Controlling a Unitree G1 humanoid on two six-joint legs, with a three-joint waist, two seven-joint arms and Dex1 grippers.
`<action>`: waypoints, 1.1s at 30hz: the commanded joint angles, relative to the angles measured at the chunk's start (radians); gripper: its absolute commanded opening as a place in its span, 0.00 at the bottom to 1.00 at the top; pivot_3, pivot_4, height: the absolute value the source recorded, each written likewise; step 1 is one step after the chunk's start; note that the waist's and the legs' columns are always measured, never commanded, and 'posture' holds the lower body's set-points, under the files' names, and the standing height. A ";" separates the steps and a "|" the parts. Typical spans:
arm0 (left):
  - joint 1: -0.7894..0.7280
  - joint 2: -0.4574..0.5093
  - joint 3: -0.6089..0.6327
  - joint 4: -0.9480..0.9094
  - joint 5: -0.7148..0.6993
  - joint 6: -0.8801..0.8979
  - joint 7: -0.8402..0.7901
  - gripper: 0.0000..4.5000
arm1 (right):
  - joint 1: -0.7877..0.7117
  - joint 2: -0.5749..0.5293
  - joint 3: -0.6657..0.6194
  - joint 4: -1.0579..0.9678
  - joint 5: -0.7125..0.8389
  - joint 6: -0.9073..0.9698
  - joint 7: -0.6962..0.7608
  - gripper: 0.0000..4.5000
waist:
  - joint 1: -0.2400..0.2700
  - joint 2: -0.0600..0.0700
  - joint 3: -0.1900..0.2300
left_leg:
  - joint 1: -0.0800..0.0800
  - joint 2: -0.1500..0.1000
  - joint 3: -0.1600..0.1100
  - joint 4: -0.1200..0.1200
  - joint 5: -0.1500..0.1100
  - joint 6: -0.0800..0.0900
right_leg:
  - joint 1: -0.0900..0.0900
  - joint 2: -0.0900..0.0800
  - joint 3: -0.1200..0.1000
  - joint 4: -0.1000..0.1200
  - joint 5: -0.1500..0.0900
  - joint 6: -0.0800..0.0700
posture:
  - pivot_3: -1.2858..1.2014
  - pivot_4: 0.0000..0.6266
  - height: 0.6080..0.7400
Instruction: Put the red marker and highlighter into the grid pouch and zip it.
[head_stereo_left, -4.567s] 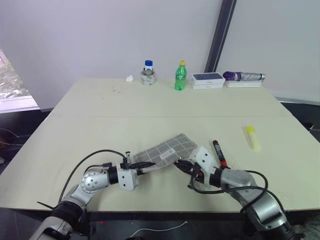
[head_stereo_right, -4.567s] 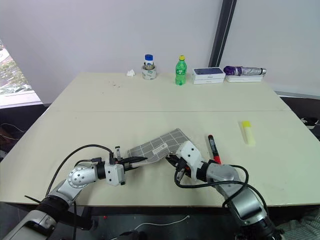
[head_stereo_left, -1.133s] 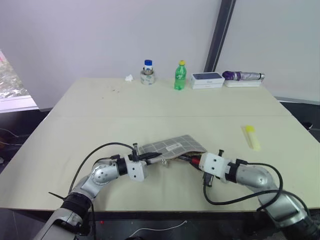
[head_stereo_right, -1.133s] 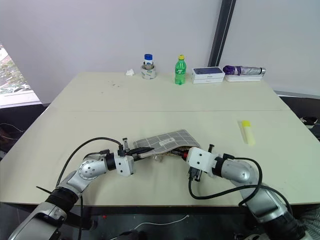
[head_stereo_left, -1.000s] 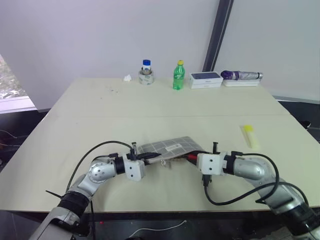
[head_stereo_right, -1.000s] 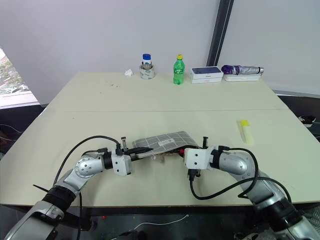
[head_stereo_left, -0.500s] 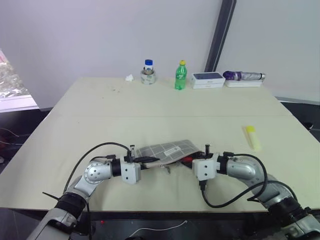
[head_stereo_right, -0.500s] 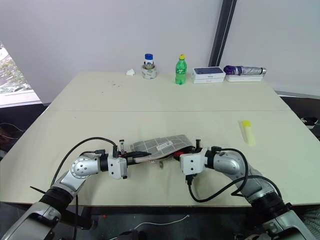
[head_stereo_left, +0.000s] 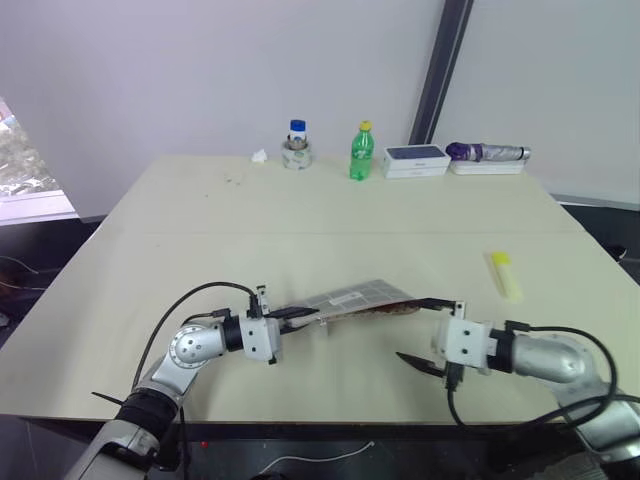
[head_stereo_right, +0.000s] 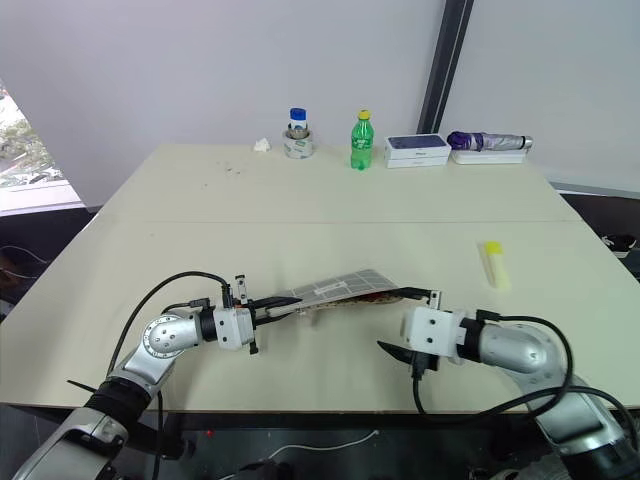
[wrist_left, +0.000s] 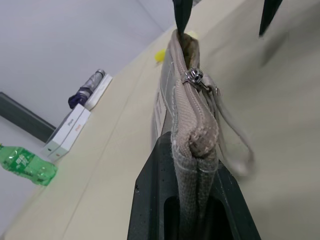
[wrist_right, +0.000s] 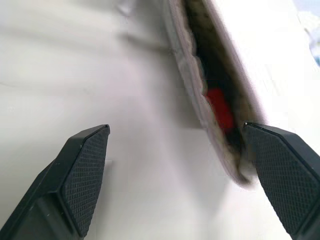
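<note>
The grey grid pouch (head_stereo_left: 352, 297) hangs just above the table, its left end clamped in my shut left gripper (head_stereo_left: 292, 313). In the left wrist view the pouch (wrist_left: 186, 130) stands edge-on between the fingers, with the zipper pull (wrist_left: 193, 76) partway along. Its open mouth faces my right gripper (head_stereo_left: 424, 333), which stands open just short of it and holds nothing. Inside the mouth the red marker (wrist_right: 220, 108) shows its red end. The pale yellow highlighter (head_stereo_left: 505, 273) lies on the table to the far right, apart from both grippers.
Along the far table edge stand a small jar (head_stereo_left: 295, 147), a green bottle (head_stereo_left: 361, 152), a white box (head_stereo_left: 415, 159) and a folded purple umbrella (head_stereo_left: 487, 153). The near table edge runs just below both arms.
My right gripper has opened and drawn back from the pouch's mouth, toward the right and the near edge, leaving the red marker inside. The left gripper keeps its hold in place.
</note>
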 joint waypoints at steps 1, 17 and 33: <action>-0.011 -0.002 0.027 -0.009 0.003 -0.007 0.020 0.00 | 0.079 0.093 -0.197 -0.146 0.306 0.182 -0.087 0.98 | -0.001 0.000 0.000 | 0.000 0.000 0.000 0.000 0.000 0.000 | 0.000 0.000 0.000 0.000 0.000 0.000 | 0.52 0.24 1.00; -0.043 -0.049 0.002 -0.012 0.059 0.014 0.038 0.00 | -0.297 0.171 -0.288 0.515 0.071 0.272 -0.504 0.98 | -0.006 0.001 0.000 | 0.001 -0.001 0.001 0.000 0.000 0.000 | -0.001 0.001 0.000 0.001 0.000 0.000 | 0.52 0.24 1.00; 0.016 -0.029 0.012 -0.105 0.068 0.069 0.055 0.00 | -0.637 0.122 -0.186 1.191 0.006 0.241 -0.375 0.70 | -0.006 0.003 0.000 | 0.001 0.000 0.004 0.000 0.000 0.000 | -0.002 0.000 0.003 0.001 0.000 0.000 | 0.52 0.24 1.00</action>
